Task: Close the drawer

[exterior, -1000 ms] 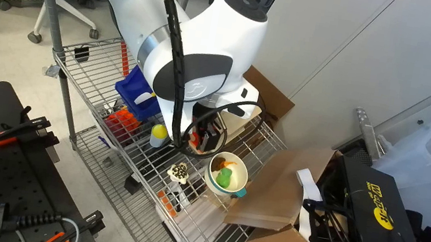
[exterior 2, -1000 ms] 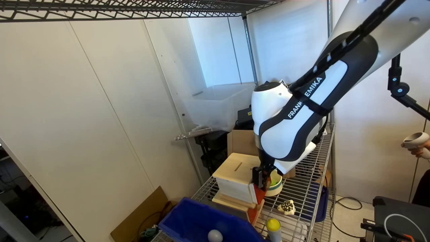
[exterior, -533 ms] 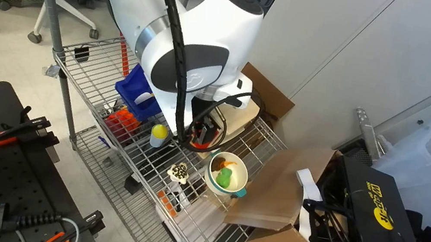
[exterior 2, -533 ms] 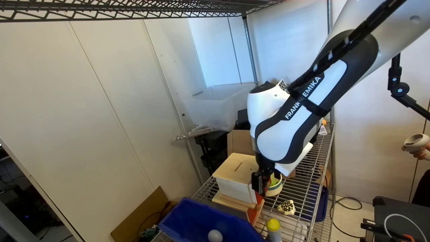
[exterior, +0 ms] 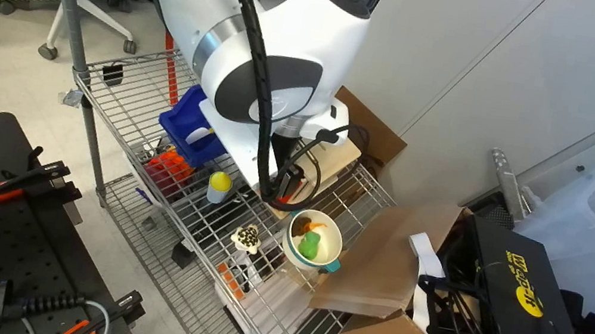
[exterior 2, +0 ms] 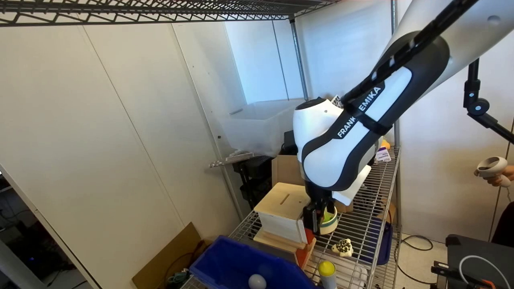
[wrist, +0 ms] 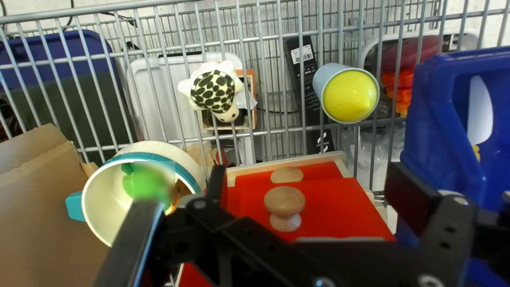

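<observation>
My gripper (wrist: pixel 312 185) stands released, jaws spread wide, and in the wrist view I have the drawer (wrist: pixel 338 207), red front and wooden knob (wrist: pixel 284 199), between them; whether they touch, I can't tell. From that knob, a second knob (wrist: pixel 287 174) shows at twelve o'clock; farther out, spotted turtle toy (wrist: pixel 215 91) at eleven, yellow-topped cup (wrist: pixel 326 81) at one, blue bin (wrist: pixel 438 119) at two, bowl (wrist: pixel 106 201) at nine. In an exterior view, the light-wood box (exterior 2: pixel 279 225) sits at the gripper's nine o'clock.

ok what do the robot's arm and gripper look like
The arm is white and rounded, with dark grey panels, white FRANK and EMIKA lettering, and a black cable running along it. The gripper is black, with two jointed fingers.
</observation>
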